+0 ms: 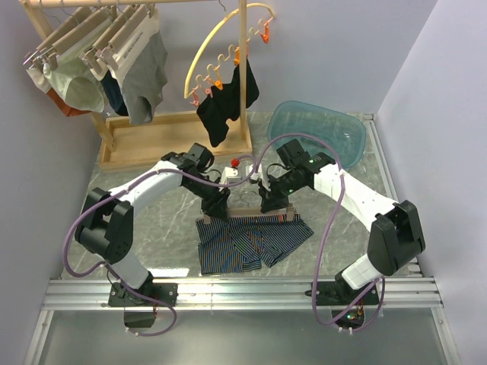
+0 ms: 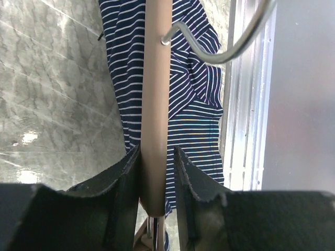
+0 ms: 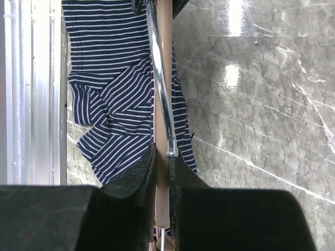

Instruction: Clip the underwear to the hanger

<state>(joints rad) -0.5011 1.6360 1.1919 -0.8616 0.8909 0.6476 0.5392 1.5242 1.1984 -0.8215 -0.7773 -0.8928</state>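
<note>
The hanger (image 1: 247,216), a pale wooden bar, is raised above the table's middle with the navy pinstriped underwear (image 1: 251,243) spread flat just in front of it. My left gripper (image 1: 215,207) is part open around the bar's left end and my right gripper (image 1: 272,204) holds its right end. In the left wrist view the bar (image 2: 155,94) runs between the fingers of the gripper (image 2: 155,151), over the underwear (image 2: 193,115), with the wire hook (image 2: 230,52) beside it. In the right wrist view the gripper (image 3: 162,151) is shut on the bar (image 3: 166,31) beside the hook wire (image 3: 158,68), above the underwear (image 3: 110,78).
A wooden rack (image 1: 175,144) at the back left carries grey briefs (image 1: 144,84) and other clothes. A yellow arc with orange pegs (image 1: 228,53) holds a black garment (image 1: 226,103). A blue tub (image 1: 319,133) sits back right. An aluminium rail (image 1: 243,293) edges the front.
</note>
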